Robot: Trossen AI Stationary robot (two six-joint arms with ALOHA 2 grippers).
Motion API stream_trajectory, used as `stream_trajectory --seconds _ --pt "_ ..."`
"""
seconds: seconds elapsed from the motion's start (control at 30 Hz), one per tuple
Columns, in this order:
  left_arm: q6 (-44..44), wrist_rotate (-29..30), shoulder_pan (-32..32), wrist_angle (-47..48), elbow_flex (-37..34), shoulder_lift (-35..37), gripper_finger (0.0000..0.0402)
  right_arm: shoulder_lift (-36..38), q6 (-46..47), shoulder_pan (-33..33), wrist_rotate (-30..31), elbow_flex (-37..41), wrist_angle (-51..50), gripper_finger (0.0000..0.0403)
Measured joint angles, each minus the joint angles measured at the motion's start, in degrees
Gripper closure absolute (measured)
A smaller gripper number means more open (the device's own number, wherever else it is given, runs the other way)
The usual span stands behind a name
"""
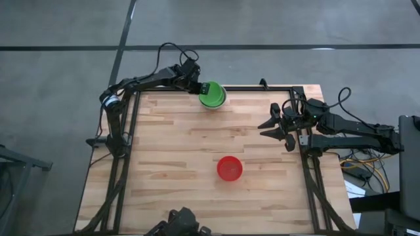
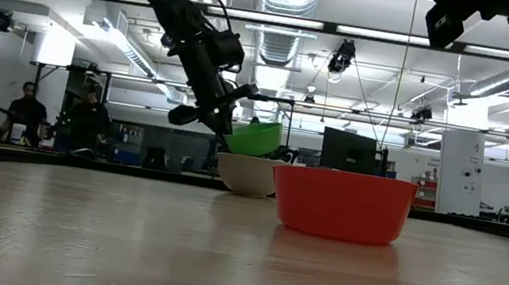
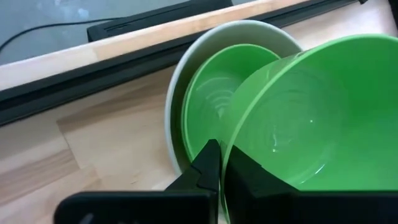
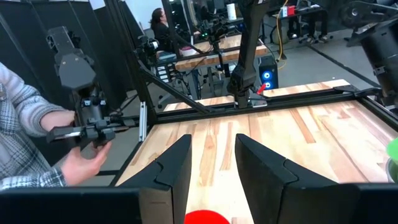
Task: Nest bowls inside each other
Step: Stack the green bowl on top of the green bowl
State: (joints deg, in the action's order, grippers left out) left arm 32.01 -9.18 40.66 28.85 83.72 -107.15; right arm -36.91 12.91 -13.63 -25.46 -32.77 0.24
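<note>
At the table's far edge, the left gripper [image 1: 200, 87] is pinching a green bowl's [image 3: 311, 118] rim, tilting it over another green bowl [image 3: 214, 93] nested in the white bowl [image 2: 248, 174], mostly hiding both. The right gripper [image 4: 211, 163] is hovering spread and empty, with the red bowl [image 1: 230, 168] sitting mid-table.

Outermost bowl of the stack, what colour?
White outermost bowl, holding a green bowl; clearest in the left wrist view.

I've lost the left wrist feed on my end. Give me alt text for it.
The left gripper is shut on the rim of a tilted green bowl, held over a white bowl that already has another green bowl nested in it. The stack sits on the wooden table near its edge.
</note>
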Motion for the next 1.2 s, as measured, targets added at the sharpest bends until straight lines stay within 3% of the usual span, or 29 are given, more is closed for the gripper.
stream_trajectory --seconds 0.2,0.63,1.2 --pt "0.55 -0.16 0.0 -0.4 -0.37 0.0 0.0391 0.0 0.0 -0.01 -0.01 0.0 0.01 0.0282" --pt "10.26 0.04 0.0 1.15 -0.55 0.0 0.0391 -0.02 0.0 -0.01 -0.01 0.0 0.02 0.0282" --pt "10.16 1.11 -0.01 1.94 -0.55 0.02 0.0387 -0.02 0.0 -0.01 -0.01 0.0 0.01 0.0282"
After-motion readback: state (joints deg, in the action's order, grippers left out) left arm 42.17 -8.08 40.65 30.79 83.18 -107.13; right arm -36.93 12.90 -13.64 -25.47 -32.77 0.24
